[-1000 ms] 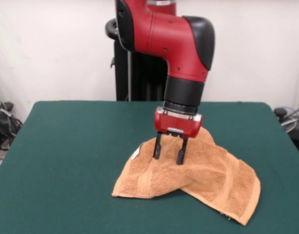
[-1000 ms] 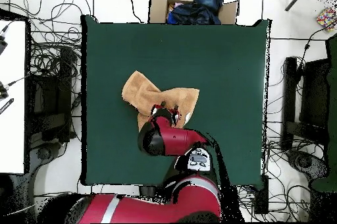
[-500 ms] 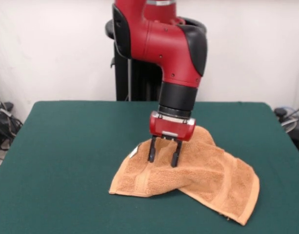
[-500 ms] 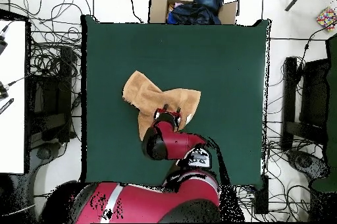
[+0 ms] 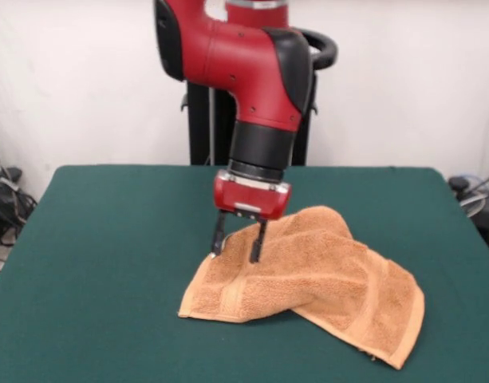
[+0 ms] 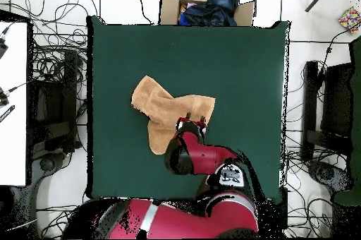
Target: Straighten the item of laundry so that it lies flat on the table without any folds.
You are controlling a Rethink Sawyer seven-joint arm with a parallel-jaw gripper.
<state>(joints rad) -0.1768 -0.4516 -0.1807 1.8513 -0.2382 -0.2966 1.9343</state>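
Pincer (image 5: 238, 249) fingers are seen apart, hanging upright at the towel's (image 5: 308, 279) far-left edge with nothing clamped between them, though contact with the cloth cannot be told. Nearest the camera, the orange-tan terry towel is crumpled mid-table on the green felt table (image 5: 100, 263), with one flap folded over another and a woven band showing. If only the top layer is pinched, the soft pile may be dragged into a new fold rather than spread.

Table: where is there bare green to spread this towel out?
Front view: the table is bare from the towel to its left edge, and along the far edge by the pedestal. It is crowded at the towel's left side, where the open gripper stands, fingertips at the cloth.
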